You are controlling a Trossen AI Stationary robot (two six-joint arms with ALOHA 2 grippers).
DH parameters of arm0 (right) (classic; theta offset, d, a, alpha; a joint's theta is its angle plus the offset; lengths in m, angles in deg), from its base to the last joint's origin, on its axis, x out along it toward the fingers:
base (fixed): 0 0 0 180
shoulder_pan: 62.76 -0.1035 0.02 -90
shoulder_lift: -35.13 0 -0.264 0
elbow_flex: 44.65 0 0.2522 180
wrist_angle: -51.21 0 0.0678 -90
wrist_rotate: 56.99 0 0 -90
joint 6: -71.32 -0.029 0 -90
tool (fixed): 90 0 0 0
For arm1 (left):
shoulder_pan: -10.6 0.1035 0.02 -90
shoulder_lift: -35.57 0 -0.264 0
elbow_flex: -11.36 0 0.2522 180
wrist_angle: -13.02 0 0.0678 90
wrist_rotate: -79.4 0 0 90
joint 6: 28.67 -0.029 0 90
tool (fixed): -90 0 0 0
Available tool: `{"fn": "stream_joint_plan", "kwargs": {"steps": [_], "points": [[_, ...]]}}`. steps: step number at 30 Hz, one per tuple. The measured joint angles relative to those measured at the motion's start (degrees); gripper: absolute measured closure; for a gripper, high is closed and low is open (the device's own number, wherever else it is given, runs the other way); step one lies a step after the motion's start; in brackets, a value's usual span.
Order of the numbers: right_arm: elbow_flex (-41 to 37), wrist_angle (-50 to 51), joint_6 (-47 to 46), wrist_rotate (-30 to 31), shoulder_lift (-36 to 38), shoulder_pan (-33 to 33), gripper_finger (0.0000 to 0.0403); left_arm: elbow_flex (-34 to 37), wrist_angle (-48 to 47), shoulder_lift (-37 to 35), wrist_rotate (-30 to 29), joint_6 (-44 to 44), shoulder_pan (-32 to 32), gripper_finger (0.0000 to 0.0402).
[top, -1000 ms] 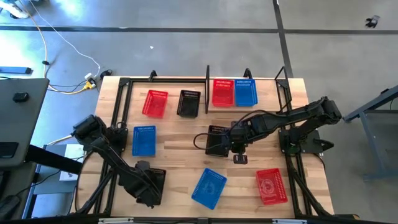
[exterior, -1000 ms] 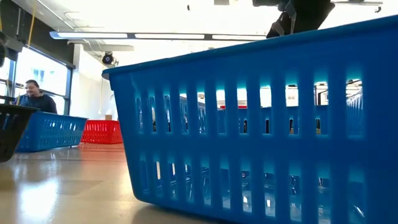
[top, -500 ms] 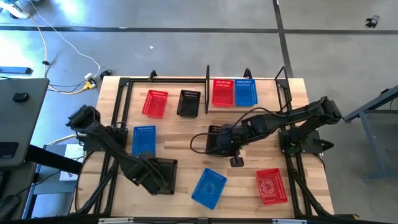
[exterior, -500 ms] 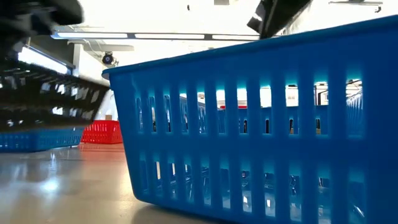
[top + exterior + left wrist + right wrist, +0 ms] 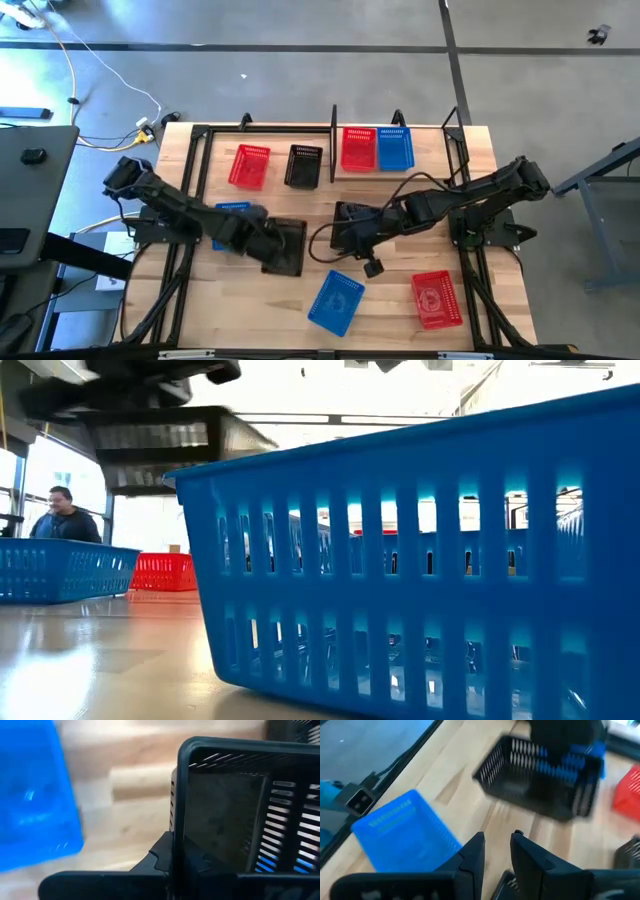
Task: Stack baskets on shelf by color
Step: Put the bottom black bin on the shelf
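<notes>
My left gripper [image 5: 258,238] is shut on a black basket [image 5: 286,246] above the table's middle. That basket also shows raised in the low view [image 5: 160,445] and in the right wrist view [image 5: 540,780]. My right gripper [image 5: 496,852] stands open beside another black basket [image 5: 349,226], which sits on the table; nothing is between its fingers. A red basket [image 5: 358,148] and a blue basket [image 5: 395,148] sit in the shelf [image 5: 333,130] at the far edge. A blue basket [image 5: 336,301] lies near the front. My left gripper pinches one wall of the black basket at its rim [image 5: 176,837], one finger [image 5: 160,862] outside the wall and the other inside. The fingers come slanting down from the table's left. The basket is lifted clear of the table, its open side up.
Loose on the table are a red basket [image 5: 250,165] and a black basket [image 5: 303,165] at the far left, a blue one [image 5: 232,213] under my left arm and a red one [image 5: 437,298] near right. A person [image 5: 62,515] sits beyond the table.
My left gripper has carried the black basket from the near left corner up and toward the table's middle, turning as it went; the basket now hangs clear of the table. My right gripper has tipped upward and rolled, drifting slightly toward the left.
</notes>
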Motion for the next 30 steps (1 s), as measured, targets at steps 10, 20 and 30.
{"fn": "stream_joint_plan", "kwargs": {"steps": [10, 20, 30], "points": [[0.00, -7.93, 1.16, 1.97, 0.00, 1.33, 0.0320, -5.30, 0.16, 0.00, -2.56, -14.01, 11.20, 0.0401], [0.00, -9.40, 2.11, 2.10, -1.67, 4.91, 0.0259, -9.06, 0.85, 0.04, -6.67, -20.55, 17.25, 0.0401], [0.00, -9.38, 10.13, 9.43, -5.56, 5.33, 0.0258, -9.27, 4.33, 0.52, -7.57, -22.28, 19.10, 0.0401]]}}
